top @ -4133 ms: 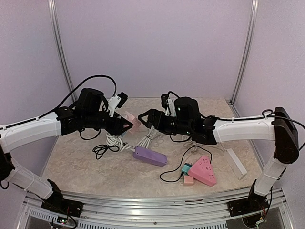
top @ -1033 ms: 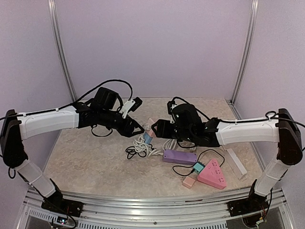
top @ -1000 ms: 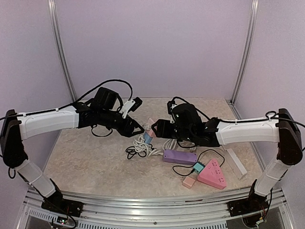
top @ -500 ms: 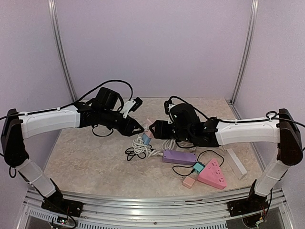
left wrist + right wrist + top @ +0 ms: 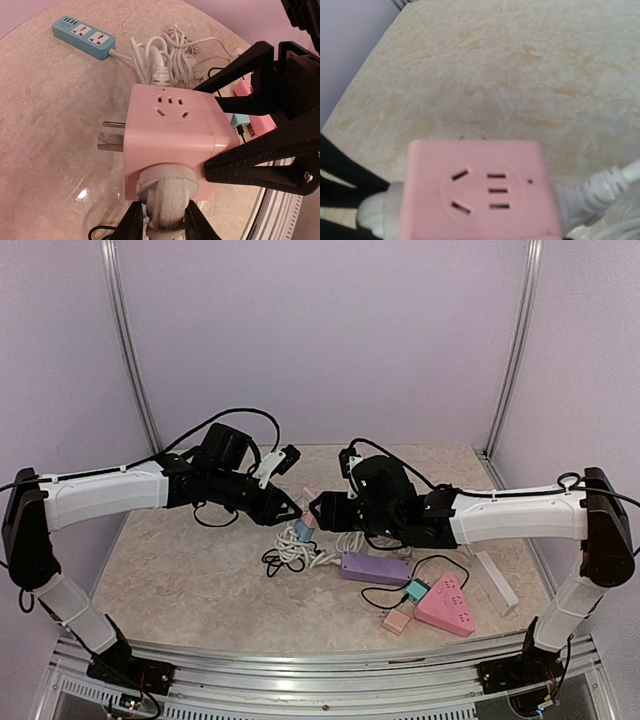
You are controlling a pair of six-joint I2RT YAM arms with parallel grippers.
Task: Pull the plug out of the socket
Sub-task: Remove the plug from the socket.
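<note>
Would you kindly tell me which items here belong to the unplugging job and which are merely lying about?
In the job:
pink cube socket, held by the right gripper
white plug seated in it, clamped by the left gripper

Lying about:
purple power strip
pink triangular power strip
blue power strip
teal adapter

There is one pink plastic cube socket and one white round plug. Three power strips are on the surface: one blue rectangular strip, one purple rectangular strip and one pink triangular strip. At near right are two small blocks, one teal and one pale pink.
</note>
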